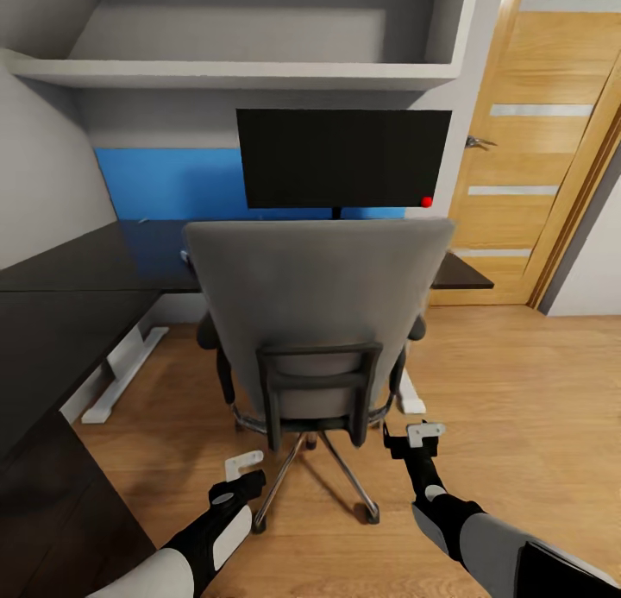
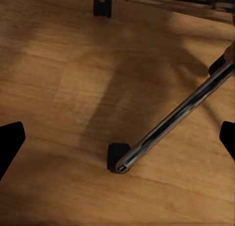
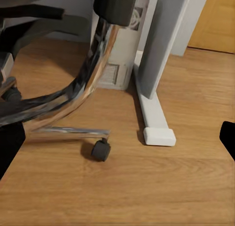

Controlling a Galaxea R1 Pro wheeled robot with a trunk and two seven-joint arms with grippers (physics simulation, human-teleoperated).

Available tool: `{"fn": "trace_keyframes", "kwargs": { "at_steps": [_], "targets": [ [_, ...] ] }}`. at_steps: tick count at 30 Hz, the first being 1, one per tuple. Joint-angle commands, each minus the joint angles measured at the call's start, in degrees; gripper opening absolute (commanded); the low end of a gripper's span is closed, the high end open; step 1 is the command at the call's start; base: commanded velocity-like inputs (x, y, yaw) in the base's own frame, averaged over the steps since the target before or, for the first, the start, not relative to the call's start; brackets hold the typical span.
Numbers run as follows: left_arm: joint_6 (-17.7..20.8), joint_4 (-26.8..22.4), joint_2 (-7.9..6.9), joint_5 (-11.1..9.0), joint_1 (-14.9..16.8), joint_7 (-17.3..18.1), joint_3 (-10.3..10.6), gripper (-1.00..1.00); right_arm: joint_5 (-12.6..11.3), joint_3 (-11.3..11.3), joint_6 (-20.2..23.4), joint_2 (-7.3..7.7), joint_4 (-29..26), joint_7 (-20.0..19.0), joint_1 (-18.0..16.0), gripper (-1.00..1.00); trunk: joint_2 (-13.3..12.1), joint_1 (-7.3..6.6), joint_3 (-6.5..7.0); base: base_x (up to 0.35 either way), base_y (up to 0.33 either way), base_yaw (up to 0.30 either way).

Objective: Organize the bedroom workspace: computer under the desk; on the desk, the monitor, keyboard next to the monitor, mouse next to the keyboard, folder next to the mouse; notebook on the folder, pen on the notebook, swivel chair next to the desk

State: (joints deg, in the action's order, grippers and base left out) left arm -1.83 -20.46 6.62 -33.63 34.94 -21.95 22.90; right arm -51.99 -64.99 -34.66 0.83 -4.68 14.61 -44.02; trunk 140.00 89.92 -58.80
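A study corner in a home bedroom. The black L-shaped desk (image 1: 60, 322) anchors it: a wide black monitor (image 1: 343, 158) stands on it, a grey swivel chair (image 1: 317, 322) is drawn up in front, grey wall shelves (image 1: 233, 72) hang above, and a wooden interior door (image 1: 535, 141) with a lever handle stands to its right on light wood flooring (image 1: 517, 391).
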Motion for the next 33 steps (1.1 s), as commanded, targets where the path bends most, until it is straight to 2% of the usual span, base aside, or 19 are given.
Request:
{"fn": "trace_keyframes", "kwargs": {
  "at_steps": [1, 16, 27, 33],
  "targets": [
    [-0.19, -0.02, -0.03, -0.56, 0.04, -0.37, 0.48, 1.0, -0.13, -0.49, 0.03, 0.04, -0.16, 0.51, -0.01, 1.0, 0.02, -0.01, -0.05, -0.012, 0.0, 0.0],
    [-0.03, 0.0, -0.03, -0.56, 0.04, -0.37, 0.48, 1.0, -0.13, -0.44, 0.13, 0.03, -0.16, 0.51, -0.01, 1.0, 0.02, -0.01, -0.05, -0.291, 0.0, 0.0],
    [0.33, -0.01, 0.09, -0.54, 0.04, -0.64, 0.55, 1.0, -0.44, -0.06, 0.23, 0.02, -0.28, 0.86, -0.01, 1.0, -4.39, -2.43, 1.92, -0.272, 0.0, 0.0],
    [-0.09, 7.62, 0.61, -0.39, 0.04, -0.34, 0.67, 1.0, -0.39, -0.1, 0.4, 0.0, 0.03, 0.81, 4.61, 1.0, -6.8, -3.75, 3.0, 0.0, 0.0, 0.0]
  ]
}}
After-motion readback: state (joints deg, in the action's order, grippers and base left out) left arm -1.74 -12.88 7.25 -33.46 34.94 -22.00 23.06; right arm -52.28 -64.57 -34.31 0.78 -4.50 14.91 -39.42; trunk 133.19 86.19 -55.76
